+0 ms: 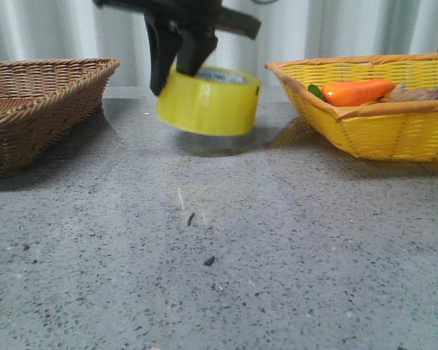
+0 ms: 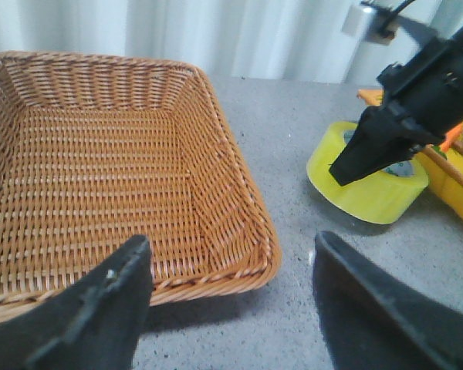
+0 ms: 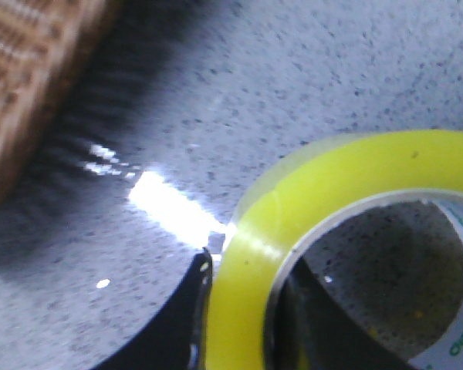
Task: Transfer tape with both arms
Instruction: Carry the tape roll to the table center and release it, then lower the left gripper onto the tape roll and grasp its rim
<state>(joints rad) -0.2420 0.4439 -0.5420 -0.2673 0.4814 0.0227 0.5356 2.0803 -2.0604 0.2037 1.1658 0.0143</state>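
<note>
The tape (image 1: 208,102) is a wide yellow roll with a white core and green lettering. My right gripper (image 1: 177,76) is shut on its wall, one finger outside and one inside the core. It holds the roll slightly tilted, just above the grey table between the two baskets. The right wrist view shows the tape (image 3: 332,200) clamped in the right gripper (image 3: 243,308). In the left wrist view, the left gripper (image 2: 230,254) is open and empty, low beside the brown basket's corner. From there the tape (image 2: 366,189) and the right gripper (image 2: 363,166) lie some way off.
A brown wicker basket (image 1: 29,109), also in the left wrist view (image 2: 247,223), stands at the left. A yellow wicker basket (image 1: 365,109) at the right holds an orange carrot toy (image 1: 358,91) and other items. Small dark specks (image 1: 209,260) lie on the table's near part.
</note>
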